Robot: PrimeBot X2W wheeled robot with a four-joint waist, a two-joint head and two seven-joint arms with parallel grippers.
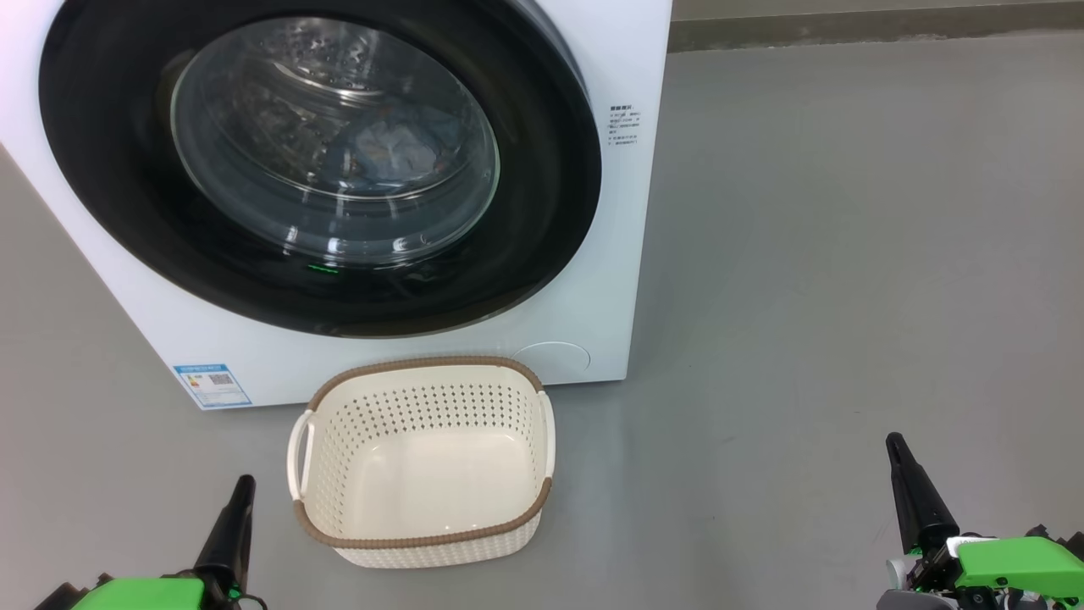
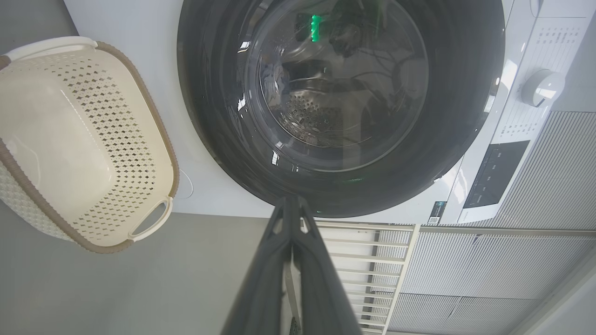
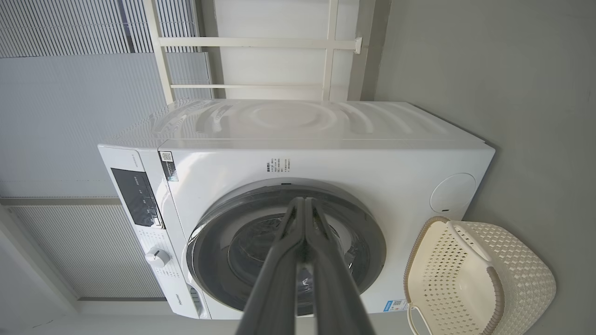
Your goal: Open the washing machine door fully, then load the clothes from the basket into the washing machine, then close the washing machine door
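Nearest us, our left gripper [image 1: 244,485] and right gripper [image 1: 894,442] are pinched shut and empty, either side of the light, stiff basket [image 1: 423,366], which holds nothing. Beyond it, the washing machine door [image 1: 110,195] sits closed on the washing machine [image 1: 627,254]. We judge its glossy rim slippery and best taken at the edge, with what look like the soft clothes [image 1: 394,152] in the drum behind the glass.
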